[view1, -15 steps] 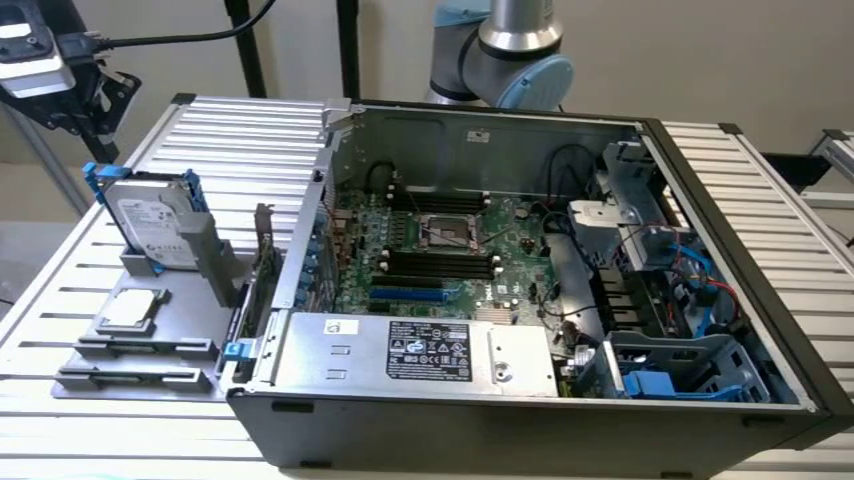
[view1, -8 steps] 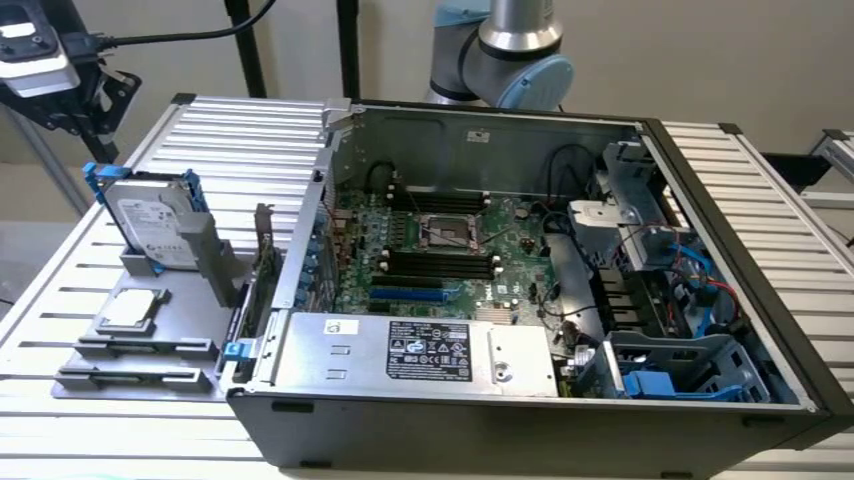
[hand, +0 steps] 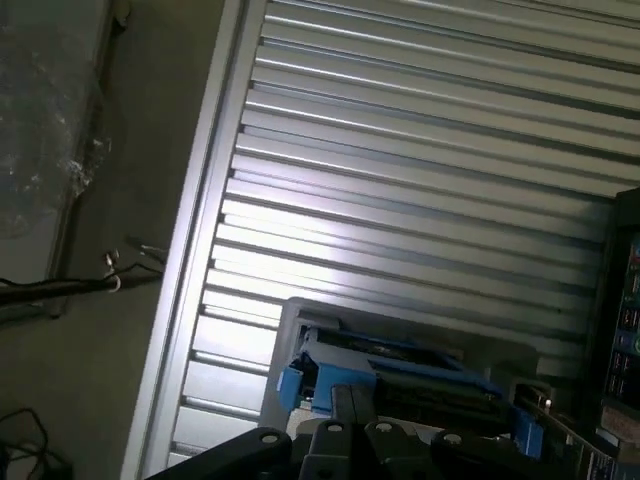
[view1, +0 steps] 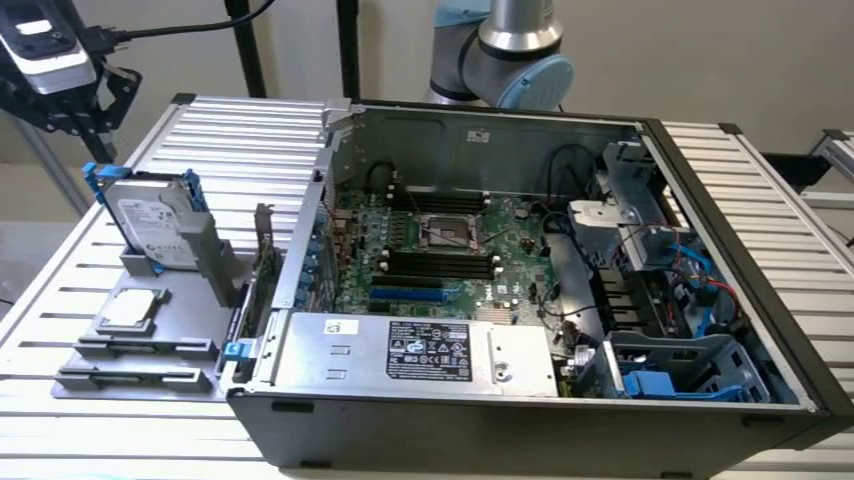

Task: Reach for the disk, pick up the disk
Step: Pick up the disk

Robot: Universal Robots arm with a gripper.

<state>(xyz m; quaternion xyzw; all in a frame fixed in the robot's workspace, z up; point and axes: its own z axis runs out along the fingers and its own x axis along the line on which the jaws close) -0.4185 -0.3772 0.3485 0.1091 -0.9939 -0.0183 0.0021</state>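
Exterior view, disk: there it is, the disk (view1: 150, 222), standing on edge in a grey holder (view1: 200, 250) on the slatted table (view1: 747, 190), at 9 o'clock from the open computer case (view1: 441, 440), white label facing us.
Exterior view, claw: the claw (view1: 83, 98) hangs high at 11 o'clock of the disk, its fingertips right by the disk's top edge.
Exterior view, the line that matters: from the claw the disk lies down toward 5 o'clock; its top edge, blue rails at both ends, runs 9 to 3, along the table slats.
Exterior view, hidden: the holder covers the disk's lower part; the claw is cut by the frame edge, but it is clenched on nothing.
Exterior view, not the target: a small chip (view1: 130, 310) lies flat at 6 o'clock of the disk.
Wrist view, disk: the blue-railed top edge of the disk (hand: 410, 368), seen from above, just beyond the claw's black body (hand: 355, 435); near but not touching, I judge.
Wrist view, axis: that edge runs along the slats of the table (hand: 420, 200).
Wrist view, hidden: the claw's body covers the disk's near part, the label is out of sight, but the claw is clenched on nothing.
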